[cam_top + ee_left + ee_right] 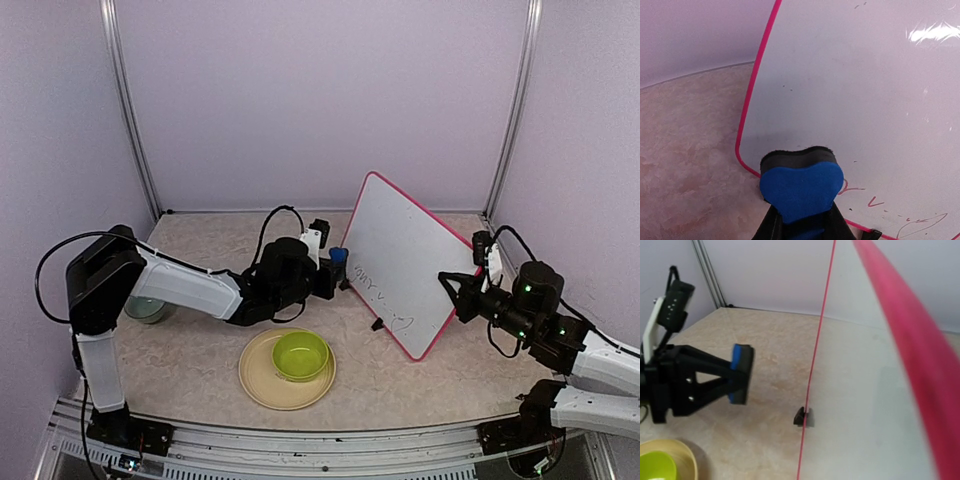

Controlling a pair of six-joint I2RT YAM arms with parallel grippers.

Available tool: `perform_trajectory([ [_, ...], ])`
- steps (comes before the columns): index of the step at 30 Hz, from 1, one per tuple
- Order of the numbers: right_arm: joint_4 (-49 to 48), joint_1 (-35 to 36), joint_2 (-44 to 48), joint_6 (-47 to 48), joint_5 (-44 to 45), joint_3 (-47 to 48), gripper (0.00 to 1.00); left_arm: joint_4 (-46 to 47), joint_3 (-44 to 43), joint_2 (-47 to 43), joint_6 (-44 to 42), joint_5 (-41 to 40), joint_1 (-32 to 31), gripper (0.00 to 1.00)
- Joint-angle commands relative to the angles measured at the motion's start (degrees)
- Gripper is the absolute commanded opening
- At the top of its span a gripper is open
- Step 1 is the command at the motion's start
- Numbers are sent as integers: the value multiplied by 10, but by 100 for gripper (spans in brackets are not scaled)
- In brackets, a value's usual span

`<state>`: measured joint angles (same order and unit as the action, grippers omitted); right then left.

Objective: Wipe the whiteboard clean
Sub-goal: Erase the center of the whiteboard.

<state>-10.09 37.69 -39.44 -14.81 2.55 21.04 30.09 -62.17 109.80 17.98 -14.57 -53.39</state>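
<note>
- keep left pincer [805,227] clamped on the blue eraser [801,192], right pincer [462,290] seemingly pinching the whiteboard [400,245] edge.
- press it flat, sweep along the low handwriting [372,290].

Handwriting [368,285] on whiteboard [405,250] illegibly small

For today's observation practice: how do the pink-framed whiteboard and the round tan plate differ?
The pink-framed rectangular whiteboard stands tilted on its edge; the round tan plate lies flat. The whiteboard is larger than the plate. The whiteboard bears faint handwriting; the plate holds a lime-green bowl. Both rest on the table.
</note>
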Motion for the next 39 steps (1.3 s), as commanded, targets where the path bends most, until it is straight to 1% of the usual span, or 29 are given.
perform_trajectory([
  [1,-53,-3,24,-18,4,4,0,30,-63,50,-23,24,-13,1],
  [6,-48,-4,33,-23,4,3,0,31,-116,109,9,28,-4,1],
  [9,-45,-3,32,-22,4,3,0,30,-142,136,41,15,7,1],
  [13,-42,-4,25,-25,-1,4,0,-10,-185,165,59,-33,23,0],
  [16,-40,-5,21,-30,-3,7,0,-33,-207,186,63,-34,34,0],
  [19,-23,-5,27,-33,7,23,0,-34,-211,196,63,-26,36,0],
  [23,29,-5,51,-37,11,46,0,-25,-200,196,64,-16,35,0],
  [27,68,-5,88,-46,25,48,0,-2,-184,189,58,2,35,0],
  [31,102,-6,107,-56,31,43,0,6,-182,193,48,13,33,0],
  [36,117,-6,121,-62,40,38,0,7,-190,206,34,-1,24,0],
  [39,117,-6,123,-62,42,36,0,4,-206,220,5,-5,14,0],
])
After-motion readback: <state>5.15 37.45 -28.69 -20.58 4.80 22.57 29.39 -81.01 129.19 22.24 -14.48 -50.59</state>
